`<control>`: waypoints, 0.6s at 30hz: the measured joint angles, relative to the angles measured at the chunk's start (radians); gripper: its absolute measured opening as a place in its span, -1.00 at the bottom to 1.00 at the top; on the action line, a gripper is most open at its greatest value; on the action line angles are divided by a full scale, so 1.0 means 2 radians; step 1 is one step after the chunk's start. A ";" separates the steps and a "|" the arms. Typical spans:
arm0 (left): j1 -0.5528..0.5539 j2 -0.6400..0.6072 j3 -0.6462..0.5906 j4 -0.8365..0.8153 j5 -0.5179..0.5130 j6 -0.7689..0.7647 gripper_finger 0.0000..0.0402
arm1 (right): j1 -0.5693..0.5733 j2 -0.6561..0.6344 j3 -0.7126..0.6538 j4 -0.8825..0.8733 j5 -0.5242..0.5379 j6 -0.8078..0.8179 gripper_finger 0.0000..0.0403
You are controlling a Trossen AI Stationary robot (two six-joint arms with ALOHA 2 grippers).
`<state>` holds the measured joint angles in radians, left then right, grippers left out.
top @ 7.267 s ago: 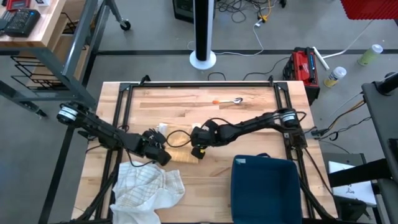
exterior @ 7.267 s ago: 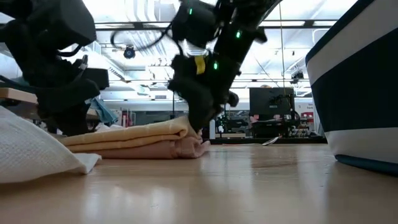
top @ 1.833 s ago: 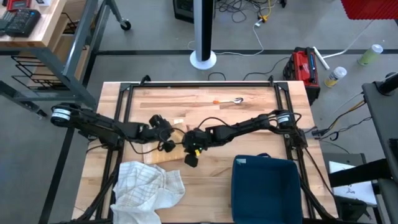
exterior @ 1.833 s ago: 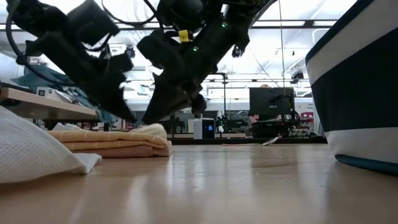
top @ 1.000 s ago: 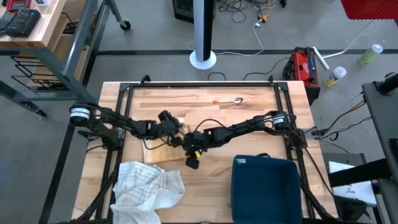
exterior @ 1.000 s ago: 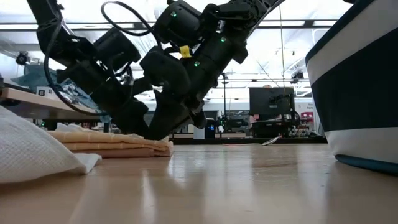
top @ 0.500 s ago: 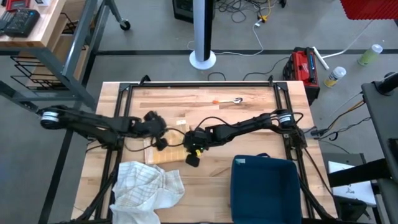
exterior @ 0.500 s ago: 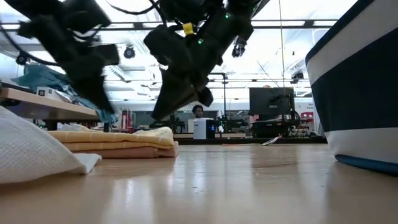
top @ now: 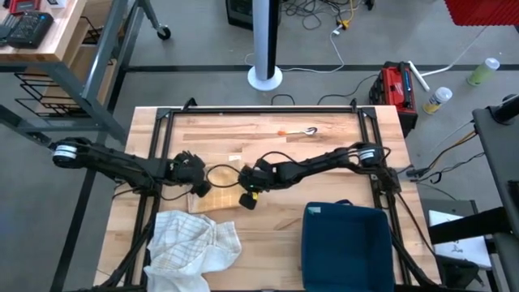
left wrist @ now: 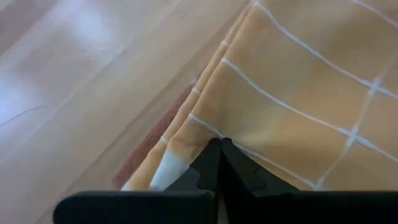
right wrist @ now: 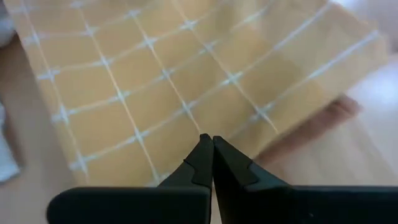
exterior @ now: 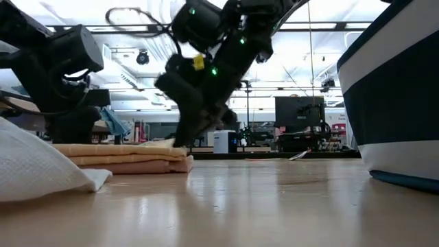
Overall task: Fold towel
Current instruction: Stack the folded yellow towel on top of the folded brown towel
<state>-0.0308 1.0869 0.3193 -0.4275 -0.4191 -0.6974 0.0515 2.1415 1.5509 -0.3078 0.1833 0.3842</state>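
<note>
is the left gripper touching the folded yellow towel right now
Cannot tell. In the left wrist view the shut left gripper sits over the yellow towel edge, but no view shows contact or a gap plainly.

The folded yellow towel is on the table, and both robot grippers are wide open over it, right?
Not quite. The yellow towel is folded on the table, but both grippers are shut, not open. The left wrist view shows the left gripper closed to a point over the towel's edge, and the right wrist view shows the right gripper closed above it.
</note>
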 joint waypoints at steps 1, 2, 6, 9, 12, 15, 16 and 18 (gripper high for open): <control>0.000 0.003 -0.002 0.002 -0.004 -0.005 -1.00 | -0.001 0.002 -0.001 -0.004 0.000 -0.001 -1.00; 0.000 0.001 -0.005 0.003 -0.004 -0.008 -1.00 | -0.001 0.009 -0.002 -0.006 0.000 -0.001 -1.00; -0.001 -0.008 -0.001 -0.001 0.001 -0.008 -1.00 | -0.003 0.024 -0.001 0.000 0.001 0.001 -1.00; -0.001 -0.019 0.012 -0.028 0.012 -0.001 -1.00 | -0.004 0.029 0.000 -0.006 0.004 0.005 -1.00; -0.002 -0.030 0.035 -0.093 0.018 -0.009 -1.00 | -0.004 0.029 0.000 -0.020 0.004 0.005 -1.00; -0.005 -0.031 0.058 -0.163 0.017 -0.035 -1.00 | -0.004 0.026 0.000 -0.030 0.010 0.006 -1.00; -0.006 -0.032 0.065 -0.186 0.016 -0.045 -1.00 | -0.004 0.024 0.000 -0.031 0.010 0.006 -1.00; -0.008 -0.030 0.076 -0.224 0.013 -0.061 -1.00 | -0.003 0.020 0.000 -0.038 0.010 0.008 -1.00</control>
<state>-0.0474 1.0260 0.4715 -0.8749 -0.3939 -0.8193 0.0452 2.1824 1.5501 -0.3836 0.2031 0.4009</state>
